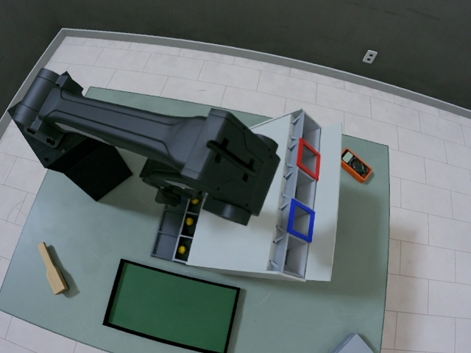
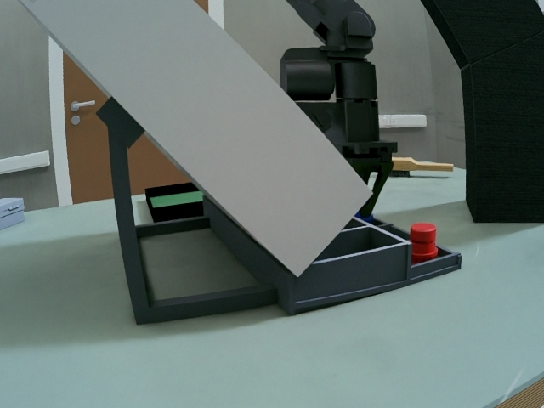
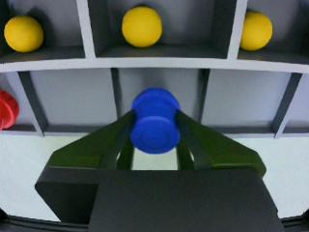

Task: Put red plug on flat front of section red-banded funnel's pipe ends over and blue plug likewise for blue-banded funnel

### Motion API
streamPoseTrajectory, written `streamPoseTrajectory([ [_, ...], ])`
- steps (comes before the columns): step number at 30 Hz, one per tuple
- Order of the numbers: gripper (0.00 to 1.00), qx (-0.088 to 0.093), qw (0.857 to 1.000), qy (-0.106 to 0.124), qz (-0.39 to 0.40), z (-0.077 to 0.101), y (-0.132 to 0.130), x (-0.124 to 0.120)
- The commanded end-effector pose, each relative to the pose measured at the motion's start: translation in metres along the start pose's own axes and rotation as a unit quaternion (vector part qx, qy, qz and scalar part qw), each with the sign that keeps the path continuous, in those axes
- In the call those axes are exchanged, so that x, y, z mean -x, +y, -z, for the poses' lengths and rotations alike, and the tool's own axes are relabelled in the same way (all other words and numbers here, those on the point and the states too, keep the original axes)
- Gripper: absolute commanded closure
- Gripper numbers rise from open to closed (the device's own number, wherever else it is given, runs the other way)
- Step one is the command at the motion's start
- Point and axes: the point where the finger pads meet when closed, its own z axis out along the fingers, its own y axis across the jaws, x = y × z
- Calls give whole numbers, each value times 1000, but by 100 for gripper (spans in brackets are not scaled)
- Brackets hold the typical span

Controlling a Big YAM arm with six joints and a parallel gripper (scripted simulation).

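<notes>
My gripper [image 3: 154, 116] is shut on the blue plug [image 3: 154, 127] and holds it upright, low over the flat front part of one section of the dark grey base. In the side view, only the plug's bottom [image 2: 364, 215] shows below the cover's edge, under the gripper [image 2: 373, 193]. I cannot tell whether it touches the floor. The red plug [image 2: 422, 241] stands on the front part at the end of the row; in the wrist view it [image 3: 6, 108] is at the left, with one empty section between it and the blue plug. The red-banded funnel [image 1: 308, 158] and blue-banded funnel [image 1: 300, 220] sit atop the white cover [image 1: 235, 235].
Yellow marbles [image 3: 23, 33] [image 3: 141, 26] [image 3: 256, 30] lie in the sections behind the front parts. A green black-rimmed tray [image 1: 171, 304], a wooden brush [image 1: 52, 268], an orange multimeter [image 1: 355, 165] and the arm's black base block [image 1: 87, 167] are on the table.
</notes>
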Motion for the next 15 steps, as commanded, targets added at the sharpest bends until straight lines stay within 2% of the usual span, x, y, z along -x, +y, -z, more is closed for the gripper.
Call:
streamPoseTrajectory([
  [1, 100, -1, 1000, -1, 0, -2, -4, -3],
  [14, 100, 0, 1000, -5, -1, -4, -5, -5],
  [15, 41, 1, 1000, -4, 0, 0, -2, -2],
])
